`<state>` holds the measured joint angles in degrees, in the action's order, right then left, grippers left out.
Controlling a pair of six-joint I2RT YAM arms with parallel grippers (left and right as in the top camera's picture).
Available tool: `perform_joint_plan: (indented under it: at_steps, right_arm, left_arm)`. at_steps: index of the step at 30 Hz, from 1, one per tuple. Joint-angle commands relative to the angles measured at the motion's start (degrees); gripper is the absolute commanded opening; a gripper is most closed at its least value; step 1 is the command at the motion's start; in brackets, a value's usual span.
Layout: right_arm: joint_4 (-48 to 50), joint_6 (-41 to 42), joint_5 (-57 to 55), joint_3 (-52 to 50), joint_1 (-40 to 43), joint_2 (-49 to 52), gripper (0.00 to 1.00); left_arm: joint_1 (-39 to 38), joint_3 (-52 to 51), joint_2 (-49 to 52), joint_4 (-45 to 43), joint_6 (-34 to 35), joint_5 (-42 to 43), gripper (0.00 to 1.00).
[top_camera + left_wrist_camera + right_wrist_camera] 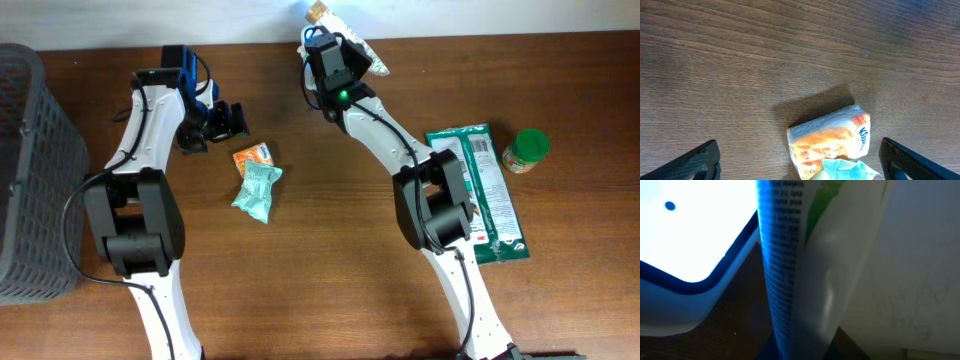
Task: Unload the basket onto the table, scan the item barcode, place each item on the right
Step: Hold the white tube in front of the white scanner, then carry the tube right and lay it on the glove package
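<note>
Scan step is in hand: right gripper (342,45) is clamped on the white-and-green packet (805,255) at the table's far edge; its printed side is lit blue, just beside the glowing scanner window (685,225); I can't pick out the barcode itself; next move, I'd judge, calls for turning the packet until the code faces the window; left gripper (228,120) has jaws wide apart, holding nothing, above the orange packet (830,137); teal packet (258,190) touches that one; grey basket (30,170) sits far left, contents can't tell; green pouch (480,190) and green-lidded jar (525,150) lie right.
</note>
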<state>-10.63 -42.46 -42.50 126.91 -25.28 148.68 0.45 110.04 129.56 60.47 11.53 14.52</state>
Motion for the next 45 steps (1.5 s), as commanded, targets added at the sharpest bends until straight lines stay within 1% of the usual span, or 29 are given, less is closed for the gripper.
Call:
perform_joint_plan:
  at_steps: [1,2,3,6,8,11,12,14,15,16,18,19,21,22,23,25,26,29,32,34,36,37,38,39,41,42,43,45]
  right_arm:
    - [0.0,-1.7,-4.8,1.6,-0.2,-0.8,0.04]
    - [-1.2,-3.2,-5.3,1.6,-0.6,-0.9,0.04]
    - [-2.0,-2.6,-5.3,1.6,-1.0,-1.2,0.04]
    - [-4.9,3.1,-4.0,1.6,-1.8,-4.7,0.04]
    - [-8.6,5.9,-2.1,1.6,-1.7,-8.8,0.04]
    - [-20.3,16.7,7.2,1.6,-0.6,-17.8,0.04]
    - [-25.7,21.1,11.1,1.6,0.0,-21.7,0.04]
    - [-33.4,28.3,16.2,1.6,1.0,-26.5,0.04]
    - [-41.5,35.6,21.4,1.6,2.3,-30.9,0.04]
    - [-49.3,40.8,26.6,1.6,4.2,-34.4,0.04]
    - [-58.3,45.6,31.8,1.6,7.4,-37.3,0.04]
    - [-64.5,48.0,33.6,1.6,9.9,-38.1,0.04]
    - [-75.1,53.7,34.6,0.9,16.0,-37.7,0.04]
    - [-77.5,55.5,34.6,-0.8,18.9,-37.3,0.04]
    - [-78.2,56.0,34.8,-2.5,20.7,-37.3,0.04]
    - [-77.7,56.7,36.8,-11.7,25.8,-37.0,0.04]
    - [-75.3,56.7,37.0,-18.4,28.2,-37.0,0.04]
    - [-68.5,56.6,37.0,-29.6,30.8,-37.0,0.04]
    - [-62.2,56.0,37.0,-36.4,31.7,-37.0,0.04]
    - [-59.1,54.7,37.0,-38.8,31.8,-36.9,0.04]
    - [-58.9,54.7,37.0,-39.2,31.7,-36.8,0.04]
    - [-58.9,54.7,37.0,-39.2,31.8,-36.8,0.16]
    - [-59.0,54.8,37.0,-39.2,31.8,-36.8,0.41]
    - [-59.2,54.8,37.0,-39.2,31.8,-36.8,0.47]
    - [-59.4,54.7,38.1,-39.1,31.8,-36.8,0.56]
    - [-59.4,54.7,39.3,-38.8,31.8,-36.8,0.58]
    - [-59.9,54.6,41.0,-38.1,31.7,-36.8,0.58]
    - [-61.4,49.9,51.2,-33.8,30.3,-36.9,0.59]
  left_arm:
    - [0.1,0.9,0.4,0.1,-1.0,0.0,0.99]
    - [0.1,0.9,0.4,0.1,-0.9,0.0,0.99]
    - [0.1,0.9,0.4,0.1,-0.9,0.0,0.99]
    - [0.1,0.9,0.4,0.0,-1.0,0.0,0.99]
    - [0.1,0.9,0.4,0.1,-0.9,0.0,0.99]
    - [0.1,0.9,0.4,0.1,-0.9,0.0,0.99]
    - [0.1,0.9,0.4,0.1,-0.9,0.0,0.99]
    - [0.1,0.9,0.4,0.1,-0.9,0.0,0.99]
    - [0.1,0.9,0.4,0.1,-0.9,0.0,0.99]
    - [0.1,0.9,0.4,0.1,-1.0,0.0,0.99]
    - [0.1,0.9,0.4,0.1,-1.0,0.0,0.99]
    - [0.1,0.9,0.4,0.1,-0.9,0.0,0.99]
    - [0.1,0.9,0.4,0.1,-1.0,0.0,0.99]
    - [0.1,0.9,0.4,0.1,-0.9,0.0,0.99]
    - [0.1,0.9,0.4,0.1,-0.9,0.0,0.99]
    - [0.1,0.9,0.4,0.1,-0.9,0.0,0.99]
    - [0.1,0.9,0.4,0.1,-0.9,0.0,0.99]
    - [0.1,0.9,0.4,0.1,-1.0,0.0,0.99]
    - [0.1,0.9,0.4,0.1,-0.9,0.0,0.99]
    - [0.1,0.9,0.4,0.1,-1.0,0.0,0.99]
    - [0.1,0.9,0.4,0.1,-0.9,0.0,0.99]
    - [0.1,0.9,0.4,0.1,-0.9,0.0,0.99]
    - [0.1,0.9,0.4,0.1,-0.9,0.0,0.99]
    - [0.1,0.9,0.4,0.1,-0.9,0.0,0.99]
    - [0.1,0.9,0.4,0.1,-1.0,0.0,0.99]
    - [0.1,0.9,0.4,0.1,-1.0,0.0,0.99]
    - [0.1,0.9,0.4,0.1,-1.0,0.0,0.99]
    - [0.1,0.9,0.4,0.1,-1.0,0.0,0.99]
